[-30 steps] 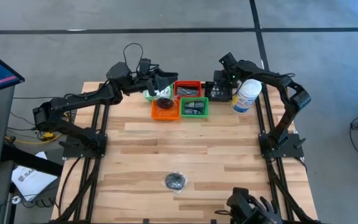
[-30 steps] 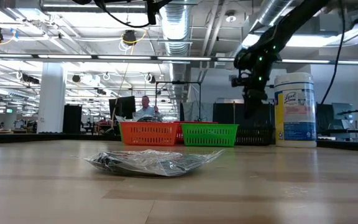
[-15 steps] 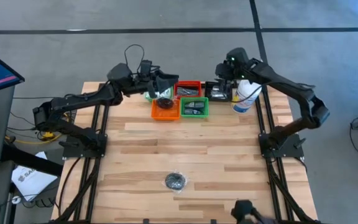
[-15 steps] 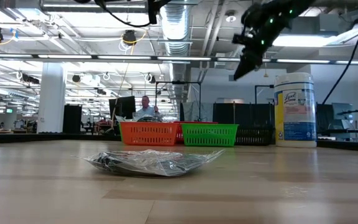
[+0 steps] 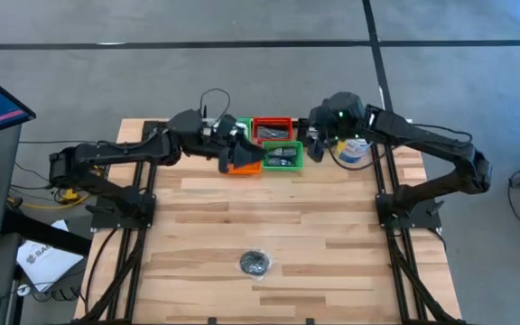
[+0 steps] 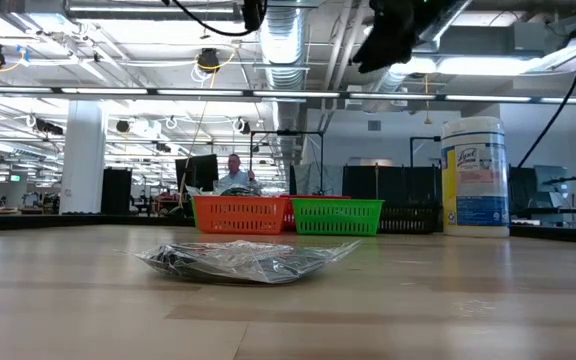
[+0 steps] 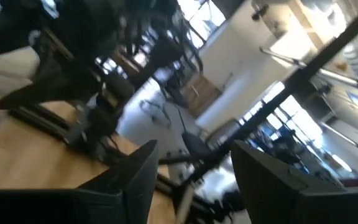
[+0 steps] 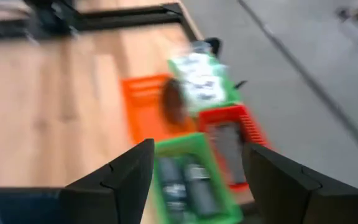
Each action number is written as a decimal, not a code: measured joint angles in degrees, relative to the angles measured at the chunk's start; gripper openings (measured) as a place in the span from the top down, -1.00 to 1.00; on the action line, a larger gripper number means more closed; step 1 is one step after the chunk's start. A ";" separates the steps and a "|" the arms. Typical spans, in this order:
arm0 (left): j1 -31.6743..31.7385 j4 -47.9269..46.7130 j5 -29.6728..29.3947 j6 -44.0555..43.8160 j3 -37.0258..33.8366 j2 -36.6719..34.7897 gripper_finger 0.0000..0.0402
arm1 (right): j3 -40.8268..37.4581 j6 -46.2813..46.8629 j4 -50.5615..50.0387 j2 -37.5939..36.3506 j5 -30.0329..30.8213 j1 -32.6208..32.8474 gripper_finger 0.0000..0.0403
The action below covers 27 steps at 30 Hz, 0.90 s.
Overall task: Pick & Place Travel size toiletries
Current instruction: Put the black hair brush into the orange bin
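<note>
Crosswise, flat, bagged black toiletry [image 6: 243, 259]

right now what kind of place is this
Probably a big open robotics lab or workshop: bare ceiling ducts, rows of desks with monitors behind, and a wooden table with two robot arms.

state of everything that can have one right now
left gripper: open, empty, above the orange tray
right gripper: open, empty, raised over the trays
packet with black round piece: lying flat on the near table, untouched
orange tray: holds a dark oval item
green tray: holds dark items
red tray: holds a grey item
white canister: upright, lid closed
</note>
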 joint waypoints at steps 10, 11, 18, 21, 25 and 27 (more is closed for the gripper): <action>-10.46 -9.79 1.80 -0.83 -0.16 0.00 0.06 | 0.00 22.18 -0.01 -0.03 0.00 13.67 -0.17; -11.58 -9.74 1.74 -0.83 -0.63 0.00 0.06 | 0.00 23.88 -0.03 -0.03 -0.02 14.87 -0.17; -18.07 -9.69 -1.90 -2.85 -6.51 -0.02 0.07 | 0.00 32.32 -0.03 -0.03 0.09 23.46 -0.17; -20.17 -9.93 -4.04 -4.32 -10.10 -0.02 0.07 | 0.07 34.81 0.25 1.03 2.11 27.08 -0.17; -22.01 -9.89 -5.95 -6.68 -14.82 0.00 0.07 | 0.05 38.29 0.25 2.90 3.05 31.22 -0.17; -22.54 -9.84 -6.50 -7.34 -16.96 0.00 0.07 | 0.06 39.96 0.07 4.28 3.08 33.11 -0.17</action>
